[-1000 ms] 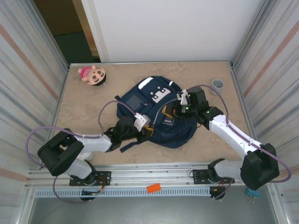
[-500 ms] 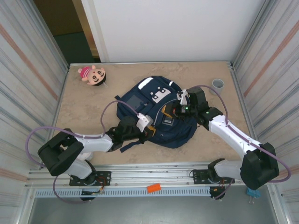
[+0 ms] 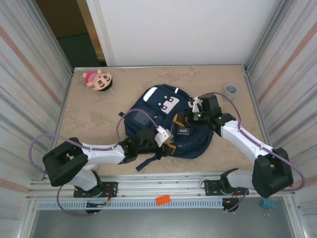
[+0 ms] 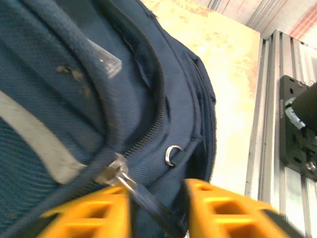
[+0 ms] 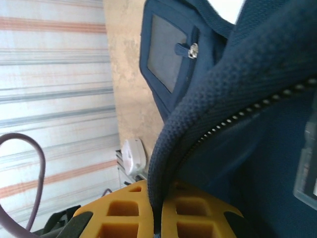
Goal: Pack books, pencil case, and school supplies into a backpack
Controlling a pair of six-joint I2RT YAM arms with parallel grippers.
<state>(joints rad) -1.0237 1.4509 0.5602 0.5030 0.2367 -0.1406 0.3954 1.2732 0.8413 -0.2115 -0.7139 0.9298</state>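
Beneath everything, a pale marbled table [image 3: 89, 124], walled left and right by striped fabric curtains. At its centre, by far the biggest item: the navy backpack [image 3: 158, 106]. Lying flat, white patches toward 12 o'clock, rounded body bulging toward 5 o'clock, a loose strap trailing off toward 7 o'clock.

Next in size, the left arm [image 3: 99, 153], reaching in from 8 o'clock along the near edge to the bag's 6 o'clock rim. At its tip the left gripper [image 4: 156, 198], orange fingers [image 4: 223, 210] standing apart, nothing clamped. In the gap a dark cord, blurred, so contact with either pad impossible to judge.

Then the right arm [image 3: 242, 141], coming from 4 o'clock to the bag's 3 o'clock side. The right gripper [image 5: 158, 198] closed tight, pinching a ribbed navy edge of the backpack, that edge rising out of the jaws beside a line of zip teeth.

Smaller: a pink plush doll [image 3: 98, 80] at the bag's 10 o'clock, well apart, near the far-left corner. Smaller again: a grey cup [image 3: 231, 89], upright, at 2 o'clock, near the far-right corner, apart from the bag.

On the bag itself, a clear-window pocket [image 5: 166, 57] with a navy-tabbed metal zip pull at its 3 o'clock edge. Smallest: a metal zip pull [image 4: 118, 173] on the zip line just above the left fingers, and a little metal ring [image 4: 171, 154] at its 2 o'clock.
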